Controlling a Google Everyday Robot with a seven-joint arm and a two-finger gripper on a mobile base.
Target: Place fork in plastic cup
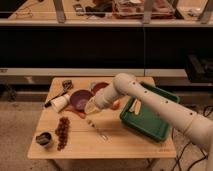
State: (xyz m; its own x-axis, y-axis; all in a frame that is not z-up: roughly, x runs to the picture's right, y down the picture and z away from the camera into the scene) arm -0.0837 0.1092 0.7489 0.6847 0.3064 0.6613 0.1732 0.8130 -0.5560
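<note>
Silver fork is lying loose at lower centre; the gripper is well above, likely for pickup, its grip impossible to tell.

Your arm enters from the lower corner of the view and runs up as one long white link to a rounded joint, where it bends sharply downward. Your gripper hangs at the end of that short last link, pointing down, near the middle of the scene.
</note>
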